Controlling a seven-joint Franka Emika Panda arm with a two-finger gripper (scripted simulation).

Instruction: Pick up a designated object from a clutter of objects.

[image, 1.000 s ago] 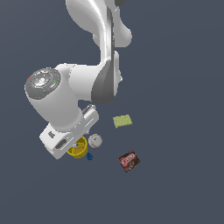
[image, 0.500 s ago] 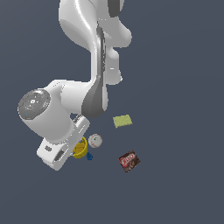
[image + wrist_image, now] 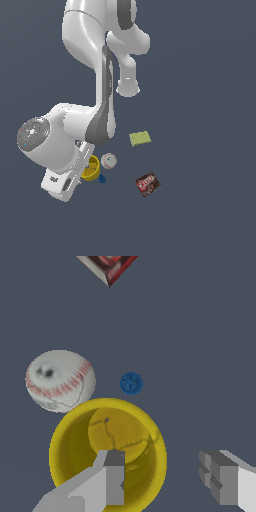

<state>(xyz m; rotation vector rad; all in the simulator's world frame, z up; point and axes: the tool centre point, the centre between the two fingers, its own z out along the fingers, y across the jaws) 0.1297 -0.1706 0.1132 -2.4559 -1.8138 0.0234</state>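
Spread wide, the gripper (image 3: pixel 167 481) stands over the yellow cup (image 3: pixel 107 453): in the wrist view one finger (image 3: pixel 107 478) shows in front of the cup's hollow and the other finger (image 3: pixel 225 478) lies well outside its wall, so the jaws are parted and hold nothing.

That cup is bright yellow, round and thick-walled, with a flat bottom crossed by thin dark crack-like lines. It stands upright with its mouth facing up toward the wrist camera; being round, it has no long axis across the floor. Its hollow holds nothing of its own.

On the dark floor it sits just beside the white red-stitched baseball (image 3: pixel 60 380), which looks slightly narrower than it, and near the tiny blue piece (image 3: pixel 131 383). A corner of the dark brown-red packet (image 3: pixel 107 267) shows farther off.

From the exterior view the cup (image 3: pixel 91 170) is half hidden by the arm's wrist, with the baseball (image 3: pixel 109 160) at its side toward the exterior view's right, the packet (image 3: pixel 147 184) farther that way, and the flat yellow-green sponge (image 3: pixel 139 138) well apart.
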